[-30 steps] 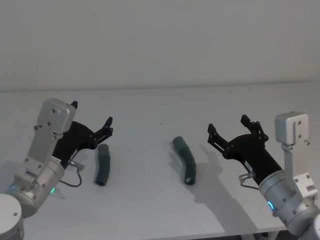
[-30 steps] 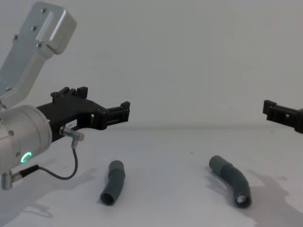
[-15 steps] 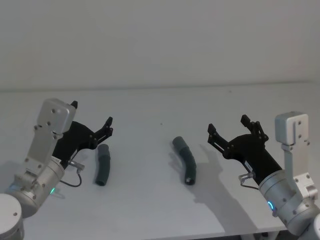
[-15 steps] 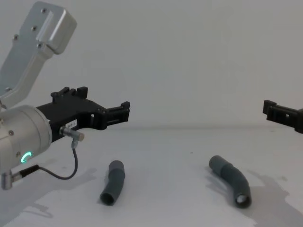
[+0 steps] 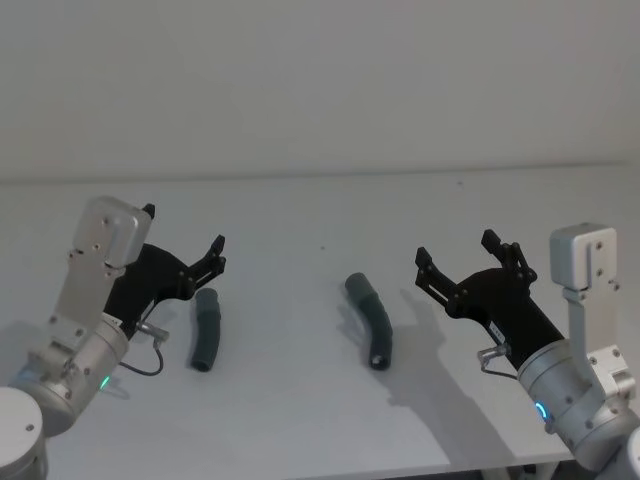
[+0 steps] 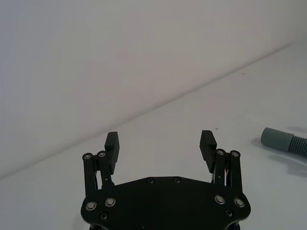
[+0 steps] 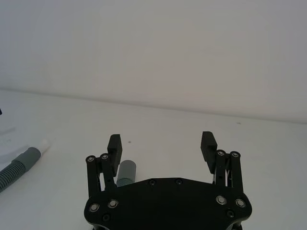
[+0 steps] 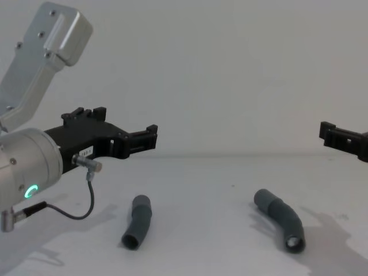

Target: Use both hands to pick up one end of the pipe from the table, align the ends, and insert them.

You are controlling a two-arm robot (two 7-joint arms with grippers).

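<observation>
Two curved dark-grey ribbed pipe pieces lie apart on the white table [image 5: 300, 420]. The left piece [image 5: 207, 330] [image 8: 137, 221] rests just in front of and below my left gripper [image 5: 185, 232] [image 8: 123, 123] [image 6: 159, 141], which hovers open and holds nothing. The right piece [image 5: 371, 318] [image 8: 280, 217] has its open socket end turned toward me. My right gripper [image 5: 456, 250] [image 7: 162, 141] floats open to the right of it, above the table. In the right wrist view a grey cuff [image 7: 127, 171] shows behind the fingers, and farther off lies a piece with a white tip [image 7: 45, 143].
A plain pale wall [image 5: 320, 90] rises behind the table's far edge. The table's front edge [image 5: 400, 468] runs close under my right arm. A thin black cable [image 8: 75, 213] loops below my left wrist.
The left gripper has dipped very slightly. Both pipe pieces and the right gripper are where they were.
</observation>
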